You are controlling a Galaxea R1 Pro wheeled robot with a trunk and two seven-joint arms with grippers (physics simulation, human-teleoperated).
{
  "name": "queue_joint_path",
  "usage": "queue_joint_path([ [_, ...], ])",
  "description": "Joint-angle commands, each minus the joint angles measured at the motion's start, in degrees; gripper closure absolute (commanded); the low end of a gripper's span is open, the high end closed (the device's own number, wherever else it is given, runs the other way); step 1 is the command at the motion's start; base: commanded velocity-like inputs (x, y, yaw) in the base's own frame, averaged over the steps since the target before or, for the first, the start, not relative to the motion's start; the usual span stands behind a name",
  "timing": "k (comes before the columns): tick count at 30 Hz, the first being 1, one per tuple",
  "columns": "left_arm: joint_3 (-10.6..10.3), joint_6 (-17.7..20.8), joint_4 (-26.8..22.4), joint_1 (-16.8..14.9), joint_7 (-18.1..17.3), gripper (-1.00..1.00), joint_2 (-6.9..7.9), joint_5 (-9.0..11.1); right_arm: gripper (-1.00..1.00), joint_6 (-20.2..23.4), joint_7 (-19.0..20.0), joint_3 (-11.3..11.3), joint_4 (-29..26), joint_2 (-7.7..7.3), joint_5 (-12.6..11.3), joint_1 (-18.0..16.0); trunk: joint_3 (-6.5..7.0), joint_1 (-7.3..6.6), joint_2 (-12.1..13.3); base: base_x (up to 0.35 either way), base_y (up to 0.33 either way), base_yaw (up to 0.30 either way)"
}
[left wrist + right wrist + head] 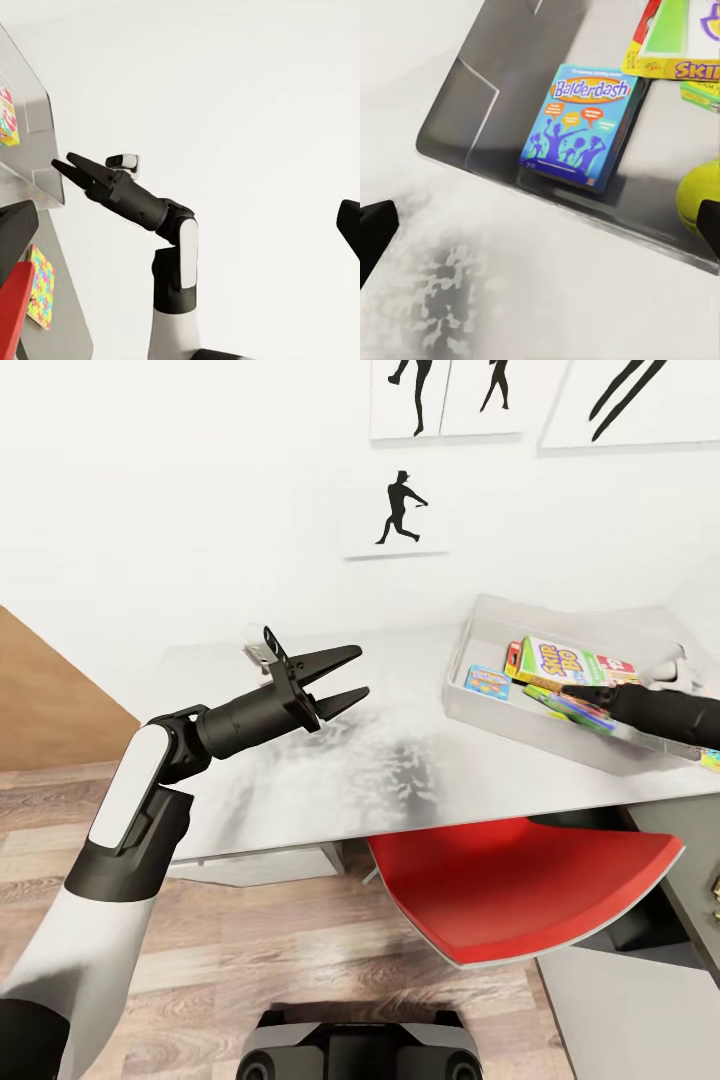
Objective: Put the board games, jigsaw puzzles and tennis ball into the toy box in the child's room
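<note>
bright, even light | soft shadows | mottled table point(400, 760) sheen

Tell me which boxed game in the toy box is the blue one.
The Balderdash box: blue, with purple figures and orange speech bubbles, lying flat at the toy box end nearer the left claw. The Skip-Bo box beside it is green and yellow.

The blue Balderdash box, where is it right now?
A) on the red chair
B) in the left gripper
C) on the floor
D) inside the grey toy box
D: the Balderdash box lies on the bottom of the grey toy box, beside the yellow Skip-Bo box, while the left gripper hangs open and empty over the table.
</note>
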Motion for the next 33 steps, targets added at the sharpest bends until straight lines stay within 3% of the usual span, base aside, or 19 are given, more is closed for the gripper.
queue_joint_path([
  [1, -0.1, 0.1, 0.0, 0.0, -0.1, -1.00, 0.02, 0.0, -1.00, 0.2, 0.9, -0.9, -0.1, -0.14, -0.3, -0.2, -0.08, 0.03, -0.1, -0.006, 0.000, 0.000],
  [7, -0.1, 0.1, 0.0, 0.0, -0.1, -1.00, -0.02, 0.0, -1.00, 0.2, 3.9, -3.1, -0.1, -0.51, -0.1, -1.4, -0.08, 0.03, -0.1, -0.004, 0.000, 0.000],
  [21, -0.2, 0.0, 0.0, 0.0, 0.0, -1.00, -0.42, 0.0, -1.00, 0.2, 6.0, -6.0, -0.2, -1.36, 0.0, -2.6, -0.08, 0.03, -0.1, -0.001, 0.000, 0.000],
  [26, -0.4, 0.0, 0.0, -0.1, 0.0, -1.00, -0.65, 0.0, -1.00, 0.2, 6.3, -8.3, -0.2, -2.21, 0.0, -0.5, -0.07, 0.03, -0.1, 0.000, 0.000, -0.011],
  [33, -0.6, 0.1, 0.0, -0.4, -0.1, -1.00, -1.33, 0.0, -1.00, 0.2, 6.5, -14.8, -0.2, -3.75, 0.0, 7.3, 0.01, 0.03, -0.1, 0.000, 0.000, -0.122],
])
